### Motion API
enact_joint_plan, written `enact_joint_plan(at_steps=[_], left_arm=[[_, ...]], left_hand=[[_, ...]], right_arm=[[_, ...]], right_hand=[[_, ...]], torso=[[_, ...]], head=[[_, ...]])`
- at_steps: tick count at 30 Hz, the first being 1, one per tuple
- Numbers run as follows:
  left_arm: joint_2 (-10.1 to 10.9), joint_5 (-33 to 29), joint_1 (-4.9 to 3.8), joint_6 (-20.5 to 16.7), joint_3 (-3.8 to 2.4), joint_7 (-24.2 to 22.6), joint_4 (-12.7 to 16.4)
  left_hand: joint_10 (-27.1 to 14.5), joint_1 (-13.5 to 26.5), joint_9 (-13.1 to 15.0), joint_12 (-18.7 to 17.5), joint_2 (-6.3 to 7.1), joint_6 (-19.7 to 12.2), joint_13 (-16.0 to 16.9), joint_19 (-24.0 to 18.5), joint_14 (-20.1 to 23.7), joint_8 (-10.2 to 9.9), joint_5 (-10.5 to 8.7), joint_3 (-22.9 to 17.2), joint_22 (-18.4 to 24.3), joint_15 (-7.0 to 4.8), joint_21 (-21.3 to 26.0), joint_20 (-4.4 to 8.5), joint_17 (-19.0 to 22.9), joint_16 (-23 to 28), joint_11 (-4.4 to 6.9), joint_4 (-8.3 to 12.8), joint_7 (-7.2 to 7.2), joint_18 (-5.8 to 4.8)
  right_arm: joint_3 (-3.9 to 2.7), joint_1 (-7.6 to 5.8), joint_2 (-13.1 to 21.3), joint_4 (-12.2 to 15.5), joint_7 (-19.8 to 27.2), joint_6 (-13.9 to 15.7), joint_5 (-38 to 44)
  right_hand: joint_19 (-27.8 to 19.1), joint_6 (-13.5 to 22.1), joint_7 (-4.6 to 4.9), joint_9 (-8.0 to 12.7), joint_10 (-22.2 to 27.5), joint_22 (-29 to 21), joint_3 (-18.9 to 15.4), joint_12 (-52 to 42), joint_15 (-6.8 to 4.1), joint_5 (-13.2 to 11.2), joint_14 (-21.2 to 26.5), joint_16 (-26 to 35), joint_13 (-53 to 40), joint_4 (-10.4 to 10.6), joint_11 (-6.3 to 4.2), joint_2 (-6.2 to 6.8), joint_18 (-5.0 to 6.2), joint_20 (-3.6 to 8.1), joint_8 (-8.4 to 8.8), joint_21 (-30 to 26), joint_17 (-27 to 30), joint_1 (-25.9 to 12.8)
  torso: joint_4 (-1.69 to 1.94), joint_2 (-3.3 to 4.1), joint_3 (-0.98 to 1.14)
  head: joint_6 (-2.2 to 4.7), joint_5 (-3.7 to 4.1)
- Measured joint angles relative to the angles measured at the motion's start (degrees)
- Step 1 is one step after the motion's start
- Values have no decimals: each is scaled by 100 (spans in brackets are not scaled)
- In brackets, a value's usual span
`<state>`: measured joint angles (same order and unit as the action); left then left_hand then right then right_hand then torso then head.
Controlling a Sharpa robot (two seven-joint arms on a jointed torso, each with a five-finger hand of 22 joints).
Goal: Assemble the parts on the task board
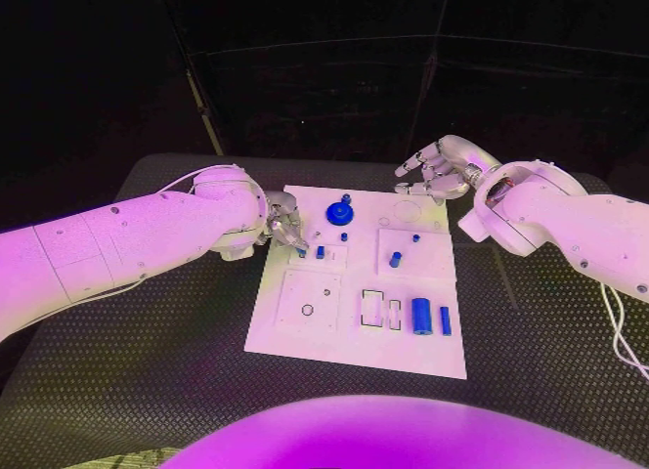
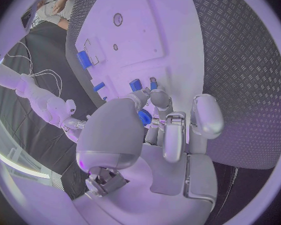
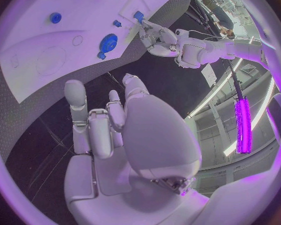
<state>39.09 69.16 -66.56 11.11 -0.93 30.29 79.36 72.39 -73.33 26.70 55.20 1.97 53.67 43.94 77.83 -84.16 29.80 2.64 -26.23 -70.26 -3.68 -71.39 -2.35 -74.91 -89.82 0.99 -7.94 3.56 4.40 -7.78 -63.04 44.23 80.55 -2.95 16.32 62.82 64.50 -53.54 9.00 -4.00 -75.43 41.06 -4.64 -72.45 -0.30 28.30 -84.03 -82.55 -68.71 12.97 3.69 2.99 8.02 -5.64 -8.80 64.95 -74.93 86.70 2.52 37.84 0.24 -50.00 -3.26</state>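
A: Why is the left hand (image 1: pixel 281 224) sitting at the left edge of the task board (image 1: pixel 314 347)?

B: Its fingertips reach down beside a small blue peg (image 1: pixel 321 252) near the board's upper left. In the left wrist view the fingers (image 2: pixel 170 135) curl in around something blue (image 2: pixel 144 117), so my judgement is that it pinches a small blue part there, probably to seat or lift it. I can't tell for sure whether that part is free or already standing in its hole.

A: And the right hand (image 1: pixel 438 168)?

B: It hovers off the board's far right corner, over the desk (image 1: pixel 142 391), fingers loosely bent and apart with nothing between them. It looks parked clear of the work, so the left arm has room.

A: What does the board itself look like?

B: A white rectangular plate in the middle of the desk, with raised square panels and cut-outs. A blue gear-like knob (image 1: pixel 340 212) stands near the far edge, a short blue peg (image 1: pixel 395 259) stands in the right panel, and two blue pieces (image 1: pixel 422 317) lie side by side on the board's near right, next to two empty rectangular outlines (image 1: pixel 371 307). The left panel has a round hole (image 1: pixel 308 310) with nothing in it, so assembly seems only partly done.
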Motion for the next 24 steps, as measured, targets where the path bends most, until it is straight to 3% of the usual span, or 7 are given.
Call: enact_joint_plan(at_steps=[23, 24], left_arm=[[-8, 34, -1, 159, 2, 13, 10], [-11, 36, -1, 165, 2, 13, 8]], left_hand=[[23, 34, 25, 0, 32, 1, 1, 0, 0, 38, -22, -48, 0, 0, 0, 0, 0, 0, 5, 28, 0, 0], [23, 36, 170, 0, 31, 1, 1, 0, 0, 38, -22, -69, -3, 0, 0, 0, 0, 0, 5, 21, 0, 0]], right_arm=[[0, 0, -5, -6, -1, -14, 0], [0, 0, -5, -6, -1, -14, 0]], right_hand=[[0, 0, 0, 0, 0, 0, 0, 0, 0, 0, 0, 0, 0, 0, 0, 0, 0, 0, 0, 0, 1, 0], [0, 0, 0, 0, 0, 0, 0, 0, 0, 0, 0, 0, 0, 0, 0, 0, 0, 0, 0, 0, 1, 0]], torso=[[2, -1, 1], [2, -1, 2]], head=[[0, -6], [0, -4]])
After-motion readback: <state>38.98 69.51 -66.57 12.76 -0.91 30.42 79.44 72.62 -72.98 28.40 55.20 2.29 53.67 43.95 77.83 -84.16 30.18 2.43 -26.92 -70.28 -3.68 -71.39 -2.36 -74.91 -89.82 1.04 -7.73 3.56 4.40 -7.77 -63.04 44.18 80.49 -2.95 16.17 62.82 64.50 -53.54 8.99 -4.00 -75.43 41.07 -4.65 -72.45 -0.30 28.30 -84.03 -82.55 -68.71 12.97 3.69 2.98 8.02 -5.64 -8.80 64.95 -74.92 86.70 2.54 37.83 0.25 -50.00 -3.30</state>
